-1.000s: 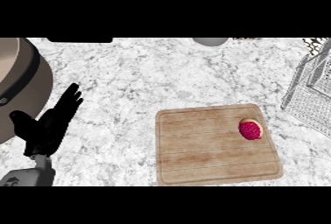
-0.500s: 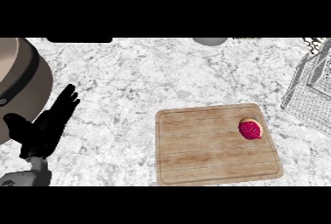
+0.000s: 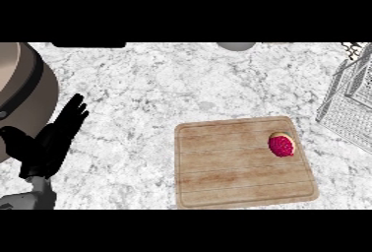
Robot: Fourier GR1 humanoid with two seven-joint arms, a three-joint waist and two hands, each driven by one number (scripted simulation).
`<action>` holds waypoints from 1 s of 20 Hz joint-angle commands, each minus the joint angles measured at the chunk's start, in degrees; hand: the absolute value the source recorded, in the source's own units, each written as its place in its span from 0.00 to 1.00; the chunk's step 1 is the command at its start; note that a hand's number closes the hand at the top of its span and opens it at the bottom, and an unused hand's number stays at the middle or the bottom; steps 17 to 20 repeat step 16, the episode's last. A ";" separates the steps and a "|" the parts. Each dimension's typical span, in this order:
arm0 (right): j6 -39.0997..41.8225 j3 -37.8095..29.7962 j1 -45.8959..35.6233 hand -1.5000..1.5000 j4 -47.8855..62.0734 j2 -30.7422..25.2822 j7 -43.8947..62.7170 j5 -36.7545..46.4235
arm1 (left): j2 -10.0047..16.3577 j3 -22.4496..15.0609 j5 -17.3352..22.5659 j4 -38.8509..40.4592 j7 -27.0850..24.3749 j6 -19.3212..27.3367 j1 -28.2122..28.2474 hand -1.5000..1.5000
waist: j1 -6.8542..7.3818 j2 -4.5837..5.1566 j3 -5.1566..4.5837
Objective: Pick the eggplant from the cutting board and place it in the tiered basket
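Note:
A small magenta eggplant (image 3: 282,145) with a tan stem end lies near the far right corner of the wooden cutting board (image 3: 232,170). The wire tiered basket (image 3: 351,103) stands at the right edge of the view, just right of the board. My left hand (image 3: 52,140) shows at the lower left, open with straight fingers pointing up, far left of the board and touching nothing. The right hand does not appear.
A large brown round pot (image 3: 18,93) fills the left edge, right beside my left hand. A grey rounded object (image 3: 236,46) and a dark flat object (image 3: 88,45) sit at the counter's far edge. Marble counter lies between hand and board.
My left hand has sunk slightly lower and a little left in the view. The eggplant and board have not moved.

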 commanded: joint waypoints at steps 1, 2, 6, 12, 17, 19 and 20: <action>0.23 -2.68 0.51 0.00 4.15 -6.99 1.30 -1.70 | -2.19 -2.06 -2.93 0.58 -0.98 2.12 0.01 0.50 | 0.45 0.19 0.05; 1.31 -5.02 4.14 0.00 5.67 -8.34 -1.21 -3.01 | 0.03 -0.52 -0.21 -2.76 1.94 0.08 0.42 0.50 | 0.40 0.12 0.13; 5.28 -7.38 8.31 0.00 9.15 -13.58 -2.50 -4.77 | -2.95 -2.36 -2.61 0.18 -2.29 1.47 1.53 0.50 | 0.25 0.22 0.16; 13.18 -11.52 16.11 0.00 13.45 -20.44 -4.46 -7.72 | -1.08 0.33 -0.92 1.12 -2.04 0.37 0.87 0.50 | -0.45 0.17 0.33; 14.83 -12.31 20.12 0.00 14.13 -19.89 -9.51 -8.05 | -1.05 -0.03 -1.20 0.48 -3.52 -0.36 2.12 0.50 | -0.21 0.20 0.44; 14.83 -12.31 20.12 0.00 14.13 -19.89 -9.51 -8.05 | -1.05 -0.03 -1.20 0.48 -3.52 -0.36 2.12 0.50 | -0.21 0.20 0.44; 14.83 -12.31 20.12 0.00 14.13 -19.89 -9.51 -8.05 | -1.05 -0.03 -1.20 0.48 -3.52 -0.36 2.12 0.50 | -0.21 0.20 0.44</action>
